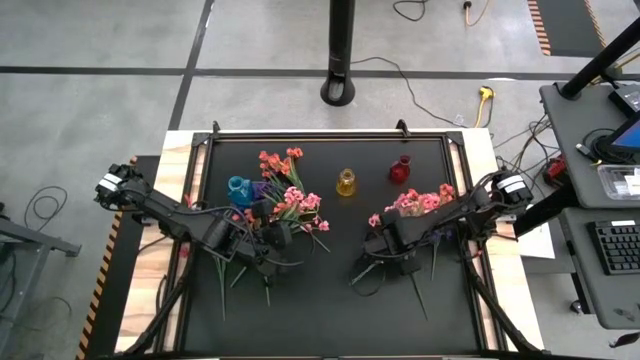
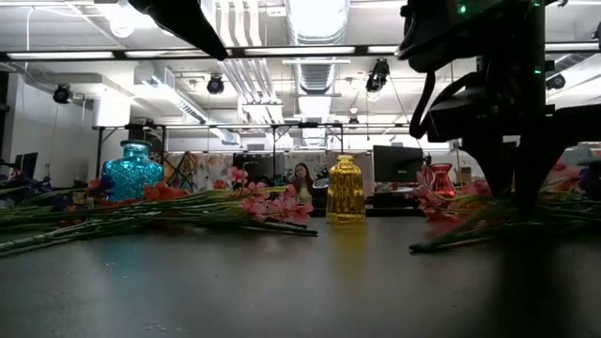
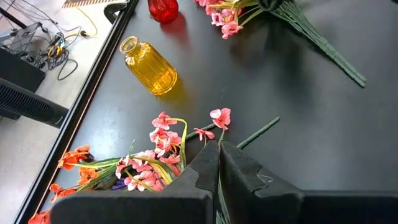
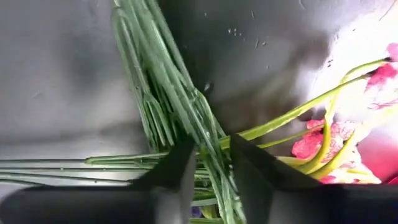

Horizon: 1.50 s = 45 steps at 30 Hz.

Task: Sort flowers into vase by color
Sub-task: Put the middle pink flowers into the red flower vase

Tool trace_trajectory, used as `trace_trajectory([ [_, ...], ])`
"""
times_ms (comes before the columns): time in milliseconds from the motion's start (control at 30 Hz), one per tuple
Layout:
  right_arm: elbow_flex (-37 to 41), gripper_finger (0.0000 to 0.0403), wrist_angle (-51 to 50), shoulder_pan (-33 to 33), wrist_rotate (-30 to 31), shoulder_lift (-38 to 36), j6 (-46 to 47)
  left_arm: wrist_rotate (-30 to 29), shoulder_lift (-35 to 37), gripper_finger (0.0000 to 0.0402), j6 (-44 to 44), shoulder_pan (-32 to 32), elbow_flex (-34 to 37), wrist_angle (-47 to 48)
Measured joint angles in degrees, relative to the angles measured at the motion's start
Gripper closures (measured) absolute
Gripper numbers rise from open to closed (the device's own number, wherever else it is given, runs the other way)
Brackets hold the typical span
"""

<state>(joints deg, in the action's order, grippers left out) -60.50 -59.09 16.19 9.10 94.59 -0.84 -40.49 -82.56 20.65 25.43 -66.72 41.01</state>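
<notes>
Two heaps of flowers on the black mat, all lying flat. Left heap (image 1: 285, 195): pink, orange-red & a bit of purple blossoms, thin green stems fanning toward the near edge, just beside the blue vase (image 1: 238, 187). Right heap (image 1: 420, 202): mostly pink sprays near the red vase (image 1: 400, 171), stems crossing. Yellow vase (image 1: 346, 183) upright between heaps. No stems in any vase.

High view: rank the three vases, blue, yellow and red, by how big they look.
1. blue vase, looks largest.
2. yellow vase and red vase look about alike from above; I can't rank them against each other.
</notes>
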Motion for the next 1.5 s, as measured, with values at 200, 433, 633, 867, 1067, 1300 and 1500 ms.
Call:
trace_trajectory([
  [200, -2.59, 0.0386, -0.63, 0.03, 2.52, -0.40, -2.20, -0.01, 0.00, 0.0402, -0.28, -0.04, 0.00, -0.44],
  [433, -8.12, 0.0385, -3.87, 0.04, 9.14, -0.40, -8.31, -0.76, 0.00, 0.0402, -0.47, -0.04, 0.00, -0.46],
  [633, -10.80, 0.0385, -4.26, 0.72, 16.89, -0.40, -20.11, -1.01, 0.00, 0.0402, -0.64, -0.09, 0.02, -0.59],
  [867, -11.53, 0.0385, -4.96, 3.50, 29.10, -0.40, -41.54, -1.11, 0.00, 0.0402, -0.64, -0.15, 0.02, -0.70],
  [1067, -11.44, 0.0385, -4.93, 6.13, 29.48, -0.40, -56.06, -2.81, 0.00, 0.0402, -2.12, -0.13, 0.04, -0.86],
  [1300, -11.32, 0.0385, -1.73, 8.02, 25.16, -0.37, -61.59, -5.59, 0.00, 0.0402, -2.70, -0.18, 0.07, -1.02],
  [1500, -11.02, 0.0385, 7.69, 10.15, 22.58, 1.06, -59.24, -5.66, 0.00, 0.0402, -4.99, -0.22, 0.07, -1.59],
])
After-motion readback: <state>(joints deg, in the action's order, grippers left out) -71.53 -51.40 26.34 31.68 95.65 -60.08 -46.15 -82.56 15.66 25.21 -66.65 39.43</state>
